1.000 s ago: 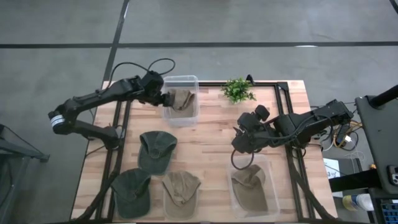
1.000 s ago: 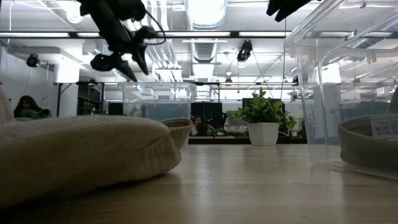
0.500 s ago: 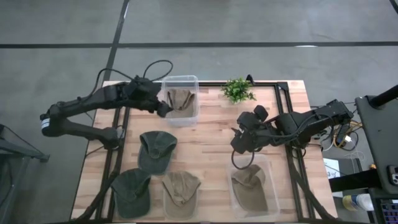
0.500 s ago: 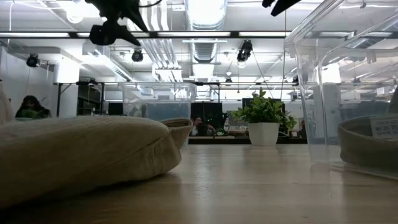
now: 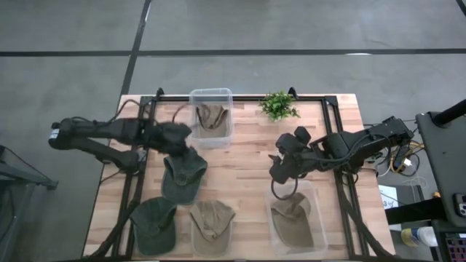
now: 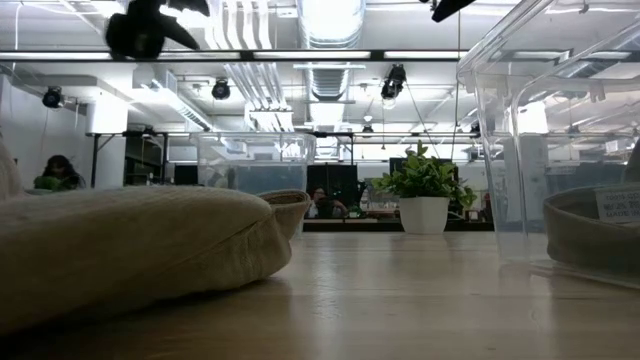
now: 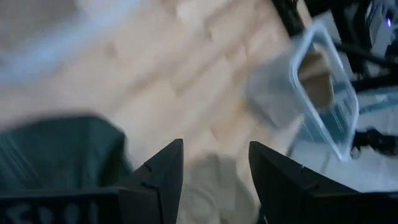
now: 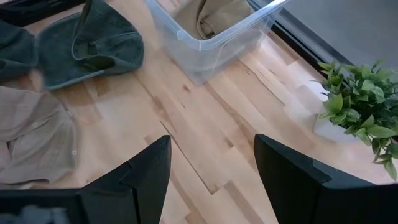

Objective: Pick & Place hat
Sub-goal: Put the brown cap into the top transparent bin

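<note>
**Q:** Where are your grippers just now?

**A:** My left gripper (image 5: 191, 140) is over the worktop (image 5: 247, 156), at the far edge of the upper dark green hat (image 5: 182, 177), between that hat and the far clear bin (image 5: 212, 116). Its fingers (image 7: 163, 168) stand apart with nothing between them; through the gap my left wrist view shows bare wood and a pale hat. My right gripper (image 5: 275, 172) hangs over the middle of the worktop, just beyond the near clear bin (image 5: 295, 222). Its fingers (image 8: 144, 171) are partly open and empty too.

**Q:** And the hats?

**A:** One tan hat (image 5: 210, 116) lies inside the far clear bin, near the small potted plant (image 5: 278, 105). Another tan hat (image 5: 293, 218) sits in the near clear bin on my right side. Three lie loose on the wood on my left side: the upper dark green hat, a second dark green hat (image 5: 154, 224) at the near edge, and a beige hat (image 5: 212, 219) just beside that one.

**Q:** Are you touching any of them?

**A:** My left gripper is blurred in the overhead view, so I cannot tell whether it touches the green hat's edge. My right gripper is well clear of everything.

**Q:** What does the level view give?

**A:** A pale hat (image 6: 130, 250) fills the near left, the plant (image 6: 424, 198) stands far back, and a clear bin wall (image 6: 545, 140) rises on the right.
</note>
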`<state>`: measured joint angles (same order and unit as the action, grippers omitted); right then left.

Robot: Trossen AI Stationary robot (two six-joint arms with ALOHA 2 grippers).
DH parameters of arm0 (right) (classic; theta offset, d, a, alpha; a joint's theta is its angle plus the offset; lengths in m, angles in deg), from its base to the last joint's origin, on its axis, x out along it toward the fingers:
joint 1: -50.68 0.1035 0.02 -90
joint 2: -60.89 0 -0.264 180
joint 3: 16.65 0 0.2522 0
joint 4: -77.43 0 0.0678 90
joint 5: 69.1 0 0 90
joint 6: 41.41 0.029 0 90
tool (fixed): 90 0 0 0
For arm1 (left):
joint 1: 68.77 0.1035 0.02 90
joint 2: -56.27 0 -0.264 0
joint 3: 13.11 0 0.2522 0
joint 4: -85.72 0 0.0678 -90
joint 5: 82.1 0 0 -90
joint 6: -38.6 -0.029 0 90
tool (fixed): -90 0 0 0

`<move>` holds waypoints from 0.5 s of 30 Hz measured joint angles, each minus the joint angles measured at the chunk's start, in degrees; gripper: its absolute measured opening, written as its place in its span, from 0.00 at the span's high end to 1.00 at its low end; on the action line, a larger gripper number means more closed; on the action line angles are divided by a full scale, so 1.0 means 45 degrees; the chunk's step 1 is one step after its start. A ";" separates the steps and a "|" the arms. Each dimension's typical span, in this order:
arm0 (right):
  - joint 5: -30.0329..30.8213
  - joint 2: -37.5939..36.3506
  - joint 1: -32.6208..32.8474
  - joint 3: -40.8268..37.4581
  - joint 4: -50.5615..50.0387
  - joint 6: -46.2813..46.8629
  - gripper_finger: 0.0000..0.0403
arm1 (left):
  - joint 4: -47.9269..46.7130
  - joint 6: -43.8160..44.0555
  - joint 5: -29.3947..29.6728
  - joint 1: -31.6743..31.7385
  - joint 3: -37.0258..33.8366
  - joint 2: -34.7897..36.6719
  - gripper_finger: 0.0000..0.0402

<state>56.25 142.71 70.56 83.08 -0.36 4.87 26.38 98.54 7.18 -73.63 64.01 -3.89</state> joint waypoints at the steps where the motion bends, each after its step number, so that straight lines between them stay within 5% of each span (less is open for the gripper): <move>1: 0.0005 0.0000 0.0000 0.0000 -0.0005 -0.0024 0.44 | -0.0018 0.0482 0.0097 -0.0448 -0.0083 0.0000 0.57; 15: -0.0199 0.0000 0.0024 -0.0010 -0.0015 -0.0097 0.44 | 0.0159 0.6415 0.2477 -0.6313 -0.0662 -0.2039 0.57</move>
<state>55.36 142.71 70.67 83.04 -0.43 4.43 27.10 127.41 18.33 -102.04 61.03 -13.07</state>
